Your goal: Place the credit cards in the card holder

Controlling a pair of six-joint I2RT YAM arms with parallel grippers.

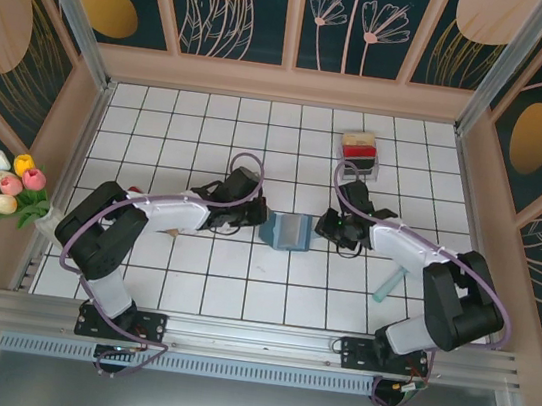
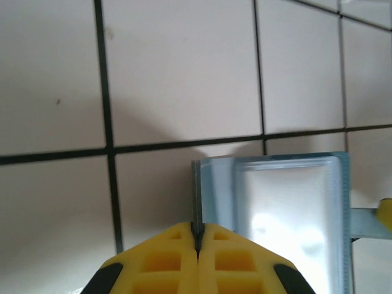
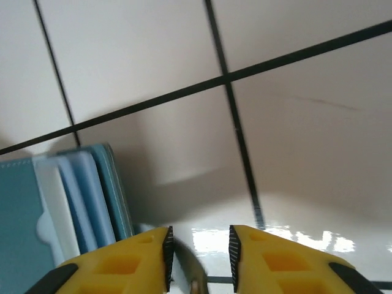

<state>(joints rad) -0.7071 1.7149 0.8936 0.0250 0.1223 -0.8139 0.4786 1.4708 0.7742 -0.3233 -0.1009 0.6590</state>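
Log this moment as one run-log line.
left end effector: shut on card holder edge | right end effector: open beside it | credit cards: in clear rack

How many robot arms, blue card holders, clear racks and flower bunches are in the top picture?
robot arms: 2 (left arm, right arm)
card holder: 1
clear rack: 1
tulip bunch: 1
total: 5

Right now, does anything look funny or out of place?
Only the card holder: it stands propped half open instead of lying flat, because the left hand pinches the edge of one flap. The cards look tidy in the rack at the back.
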